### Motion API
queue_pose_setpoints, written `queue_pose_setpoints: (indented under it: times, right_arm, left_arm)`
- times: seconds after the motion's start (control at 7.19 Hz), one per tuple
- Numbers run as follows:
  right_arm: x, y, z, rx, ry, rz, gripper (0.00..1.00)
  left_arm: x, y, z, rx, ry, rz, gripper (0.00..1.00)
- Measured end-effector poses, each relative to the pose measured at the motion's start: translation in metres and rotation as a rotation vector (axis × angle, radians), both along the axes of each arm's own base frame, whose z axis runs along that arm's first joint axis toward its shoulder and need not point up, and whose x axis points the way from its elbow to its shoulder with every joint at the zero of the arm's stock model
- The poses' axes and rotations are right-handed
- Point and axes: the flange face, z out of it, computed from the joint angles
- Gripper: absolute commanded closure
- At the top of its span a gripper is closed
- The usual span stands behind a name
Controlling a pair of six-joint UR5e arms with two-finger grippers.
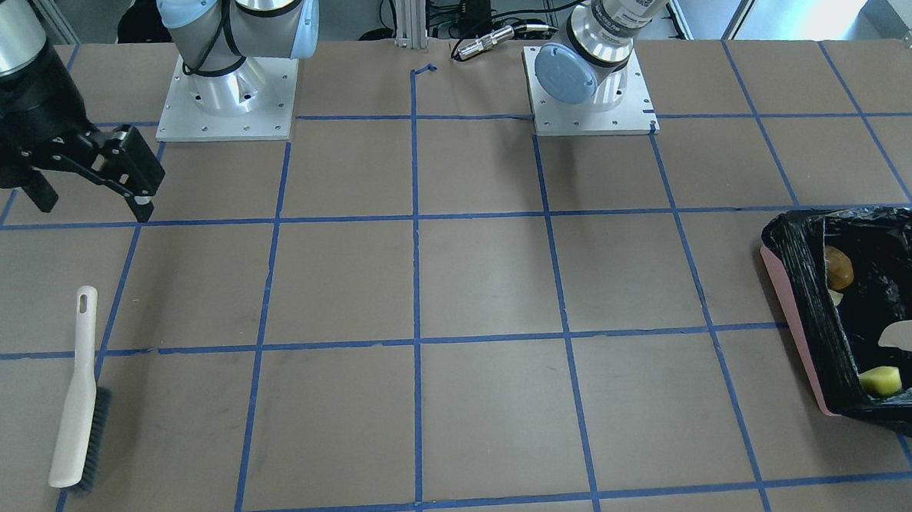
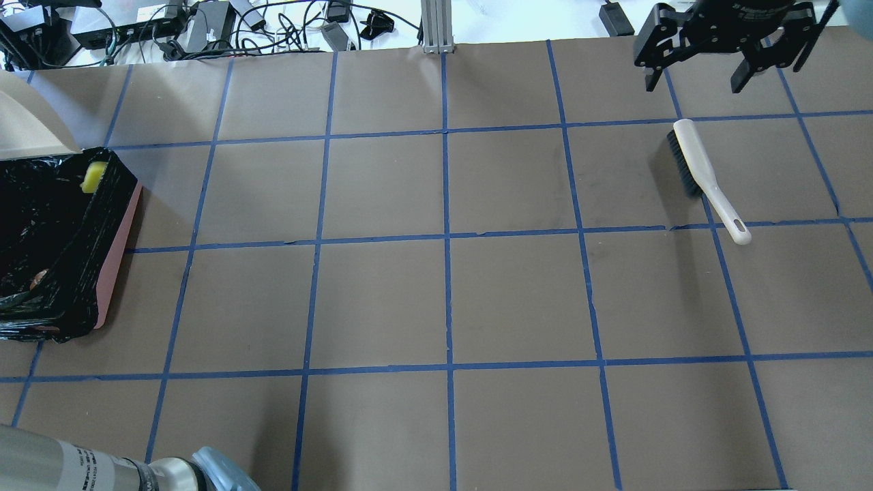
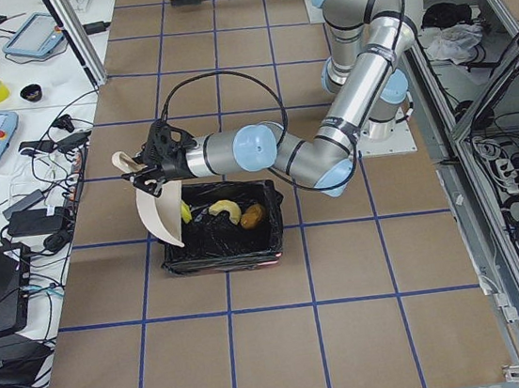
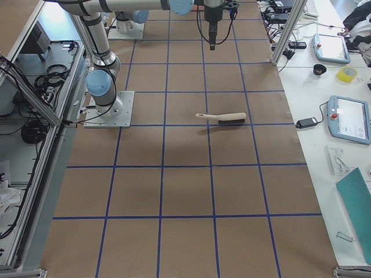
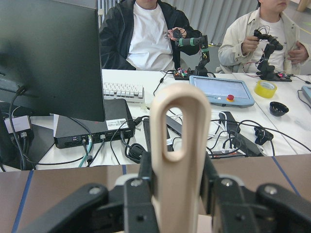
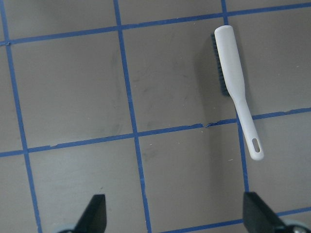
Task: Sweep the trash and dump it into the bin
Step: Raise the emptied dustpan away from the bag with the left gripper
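Left arm stretched high over the bin near the table's left end; left gripper clamped on the dustpan handle, pan tipped down at the bin's outer rim. Three pieces inside (lump, curved piece, wedge). Far end: right gripper hangs over the table, jaws wide apart, brush lying well apart from the bin.

Robotics laboratory. Two arms stand on mounting plates bolted to a desk covered in brown paper and gridded with blue tape. Beyond the desk's operator-side edge are teach pendants, a monitor, tangled cables and two seated operators holding control rigs.
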Motion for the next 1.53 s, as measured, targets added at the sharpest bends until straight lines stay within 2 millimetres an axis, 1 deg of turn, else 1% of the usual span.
queue_pose_setpoints:
  times: [0.28,0.42,0.56,0.7,0.83,0.97,1.11,1.25,1.39,1.53]
  right_arm:
    - [0.024,0.006,-0.002,0.013,-0.01,0.031,0.0]
    - [0.03,0.007,-0.002,0.013,-0.013,0.041,0.0]
    - [0.033,0.007,-0.003,0.012,-0.015,0.046,0.0]
    - [0.034,0.007,-0.003,0.011,-0.021,0.048,0.0]
    - [0.036,0.007,-0.003,0.008,-0.029,0.05,0.0]
    - [0.036,0.006,-0.004,0.007,-0.034,0.051,0.0]
    - [0.036,0.006,-0.004,0.007,-0.035,0.051,0.0]
    - [0.036,0.006,-0.004,0.006,-0.035,0.051,0.0]
    - [0.036,0.006,-0.005,0.005,-0.035,0.052,0.0]
    - [0.037,0.006,-0.004,0.002,-0.039,0.052,0.0]
  left_arm:
    - [-0.012,0.007,0.023,0.057,0.061,0.107,1.0]
    - [-0.024,0.004,0.028,0.139,0.097,0.181,1.0]
    - [-0.05,-0.005,0.032,0.252,0.137,0.264,1.0]
    - [-0.088,-0.017,0.038,0.347,0.171,0.366,1.0]
    - [-0.132,-0.029,0.043,0.419,0.21,0.48,1.0]
    - [-0.18,-0.041,0.042,0.482,0.253,0.591,1.0]
    - [-0.223,-0.052,0.035,0.533,0.307,0.675,1.0]
    - [-0.252,-0.062,0.02,0.574,0.395,0.753,1.0]
    - [-0.266,-0.07,0.001,0.616,0.513,0.849,1.0]
    - [-0.27,-0.077,-0.022,0.664,0.623,0.949,1.0]
